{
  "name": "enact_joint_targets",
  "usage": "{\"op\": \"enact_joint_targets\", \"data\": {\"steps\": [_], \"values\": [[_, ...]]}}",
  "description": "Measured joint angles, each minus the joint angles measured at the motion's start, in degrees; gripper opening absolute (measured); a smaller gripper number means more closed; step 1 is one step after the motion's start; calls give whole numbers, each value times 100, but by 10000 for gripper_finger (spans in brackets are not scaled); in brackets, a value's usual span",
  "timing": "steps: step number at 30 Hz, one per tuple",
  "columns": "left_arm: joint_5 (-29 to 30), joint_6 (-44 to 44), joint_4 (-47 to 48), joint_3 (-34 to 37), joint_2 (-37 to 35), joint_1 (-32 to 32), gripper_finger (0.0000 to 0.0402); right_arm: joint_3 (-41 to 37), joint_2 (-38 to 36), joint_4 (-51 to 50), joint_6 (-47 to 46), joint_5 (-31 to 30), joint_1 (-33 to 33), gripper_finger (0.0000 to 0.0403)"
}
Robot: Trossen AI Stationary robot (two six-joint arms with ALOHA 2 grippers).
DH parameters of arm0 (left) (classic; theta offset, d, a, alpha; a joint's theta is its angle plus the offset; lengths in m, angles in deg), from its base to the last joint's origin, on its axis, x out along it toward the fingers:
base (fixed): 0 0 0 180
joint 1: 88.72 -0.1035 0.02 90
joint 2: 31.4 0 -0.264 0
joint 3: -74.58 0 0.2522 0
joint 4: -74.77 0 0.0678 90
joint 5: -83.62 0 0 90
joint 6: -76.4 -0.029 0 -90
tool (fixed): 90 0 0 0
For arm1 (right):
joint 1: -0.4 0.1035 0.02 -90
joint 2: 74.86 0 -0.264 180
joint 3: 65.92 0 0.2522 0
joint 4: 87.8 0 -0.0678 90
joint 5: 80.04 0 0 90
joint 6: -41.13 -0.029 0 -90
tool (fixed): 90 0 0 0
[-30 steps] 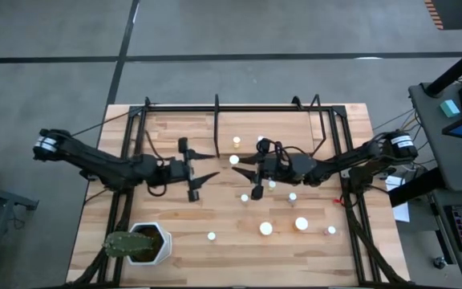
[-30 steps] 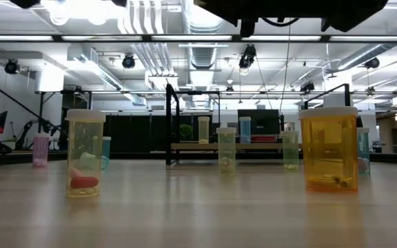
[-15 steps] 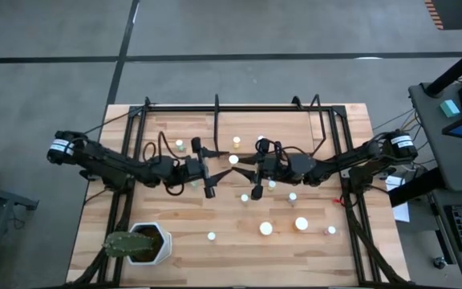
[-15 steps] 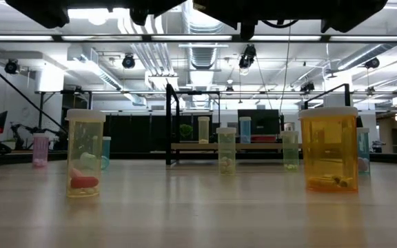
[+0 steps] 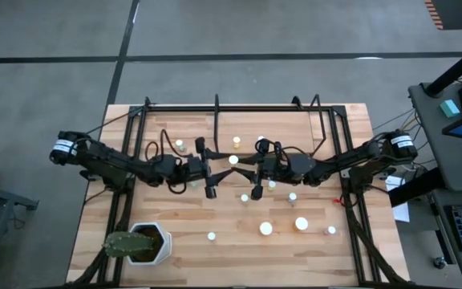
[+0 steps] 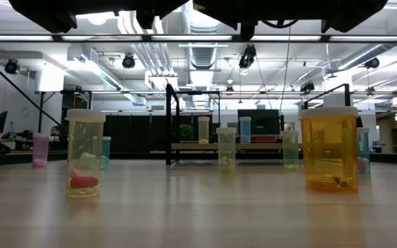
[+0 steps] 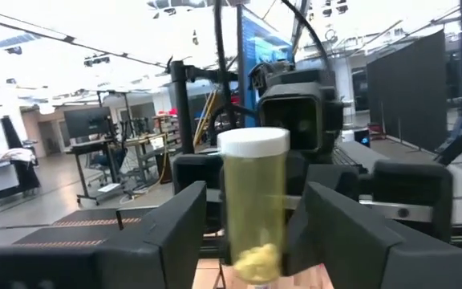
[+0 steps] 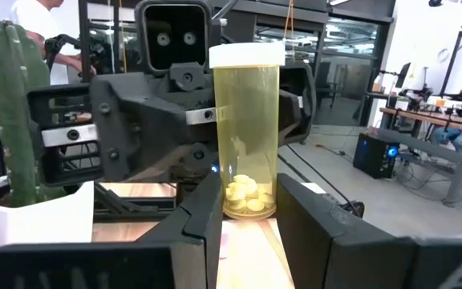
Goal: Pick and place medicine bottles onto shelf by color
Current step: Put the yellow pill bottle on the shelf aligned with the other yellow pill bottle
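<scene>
I see the biggest risk in the middle of the counter [image 5: 175,233], where my two hands meet around one yellowish bottle [image 8: 245,132]: if both close on it together, or one opens before the other has a firm grip, the bottle can tip, fall and roll among the other bottles standing near. The two hands are also very close, nose to nose, so a small wrong move can make the fingers hit each other or push the bottle sideways. In the right wrist view, the right hand [image 8: 247,213] has its fingers a little apart with the bottle upright between them, and they seem to touch its lower part, so I judge that this hand holds it, although I cannot see the contact exactly. In the left wrist view, the left hand [image 7: 255,229] has its fingers wide apart on both sides of the same bottle [image 7: 252,205], and I judge it is not clamped yet. From above, the bottle's pale cap [image 5: 233,160] shows between the left hand [image 5: 209,168] and the right hand [image 5: 245,172], just in front of the shelf [image 5: 279,124], where a few bottles already stand. Other bottles, such as the orange one [image 6: 329,149], wait on the counter.
</scene>
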Motion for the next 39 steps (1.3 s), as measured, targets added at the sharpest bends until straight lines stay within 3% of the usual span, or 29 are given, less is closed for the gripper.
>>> {"op": "enact_joint_targets", "data": {"steps": [14, 21, 32, 39], "values": [[-15, 8, 5, 2, 133, -30, 95, 0, 2, -91, 2, 2, 0, 91], [-15, 6, 7, 2, 136, -35, 78, 0, 2, -90, 21, -2, 0, 94], [26, -158, 61, 53, 39, -39, 76, 0, -127, -329, -217, 14, 4, 190], [135, -153, 762, 151, -219, -15, 75, 0, -655, -1670, -732, 13, 17, 231]]}}
